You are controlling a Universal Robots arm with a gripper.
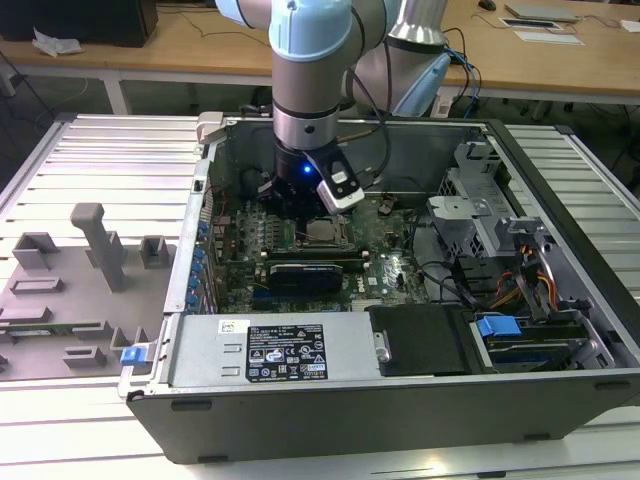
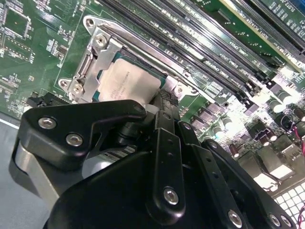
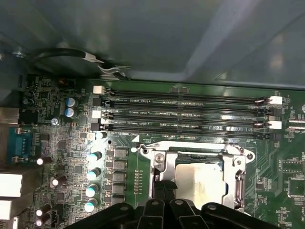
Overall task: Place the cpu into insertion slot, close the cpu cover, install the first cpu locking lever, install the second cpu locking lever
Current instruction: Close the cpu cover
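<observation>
Wooden desks [image 1: 200, 45] stand behind a ribbed metal table [image 1: 100, 160]

Bench is ribbed silver slat table [image 1: 100, 150], slats running 9-to-3 in exterior view. Open pc case [image 1: 400, 420] lies on its side straight on slats, filling centre out to 3 o'clock, one long wall down at 6 o'clock edge. At 9 o'clock of case, just beside it, dark grey fixture plate [image 1: 40, 320] sits flat on table. Chunky blocks on plate, tall post [image 1: 95, 235] standing upright.
</observation>
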